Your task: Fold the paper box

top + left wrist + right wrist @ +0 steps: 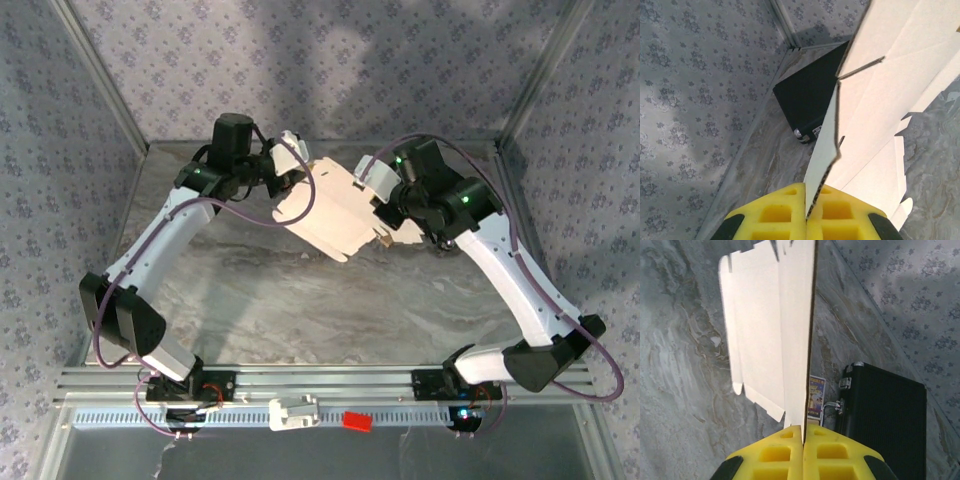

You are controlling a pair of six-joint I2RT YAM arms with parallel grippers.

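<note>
Marble-grey table [300, 310] takes up most of the top view, fenced by walls papered in a small floral print [330, 60].

Both arms reach in from the near rail. The left arm [165, 235] bends out to its side and then in toward the far middle, and the right arm [515, 275] mirrors it.

Between them is the paper box [335, 215], a flat white cardboard blank with notched tabs and crease lines, held over the far middle of the table. One side is in each gripper, and the sheet tilts down toward the near side (whether its low edge touches the marble I cannot tell).

The black case [885, 415] lies on the table close against the wall, behind the sheet in the left wrist view.

The left gripper [806, 212] is pressed together on the box, and an edge of the cardboard runs straight into the seam between its yellow fingers [775, 212]. The right gripper [803, 440] is likewise pinched on the box, with the sheet standing edge-on from between its pads.

A small tan and purple packet [815, 397] lies on the marble just beside the latch side of the case.
</note>
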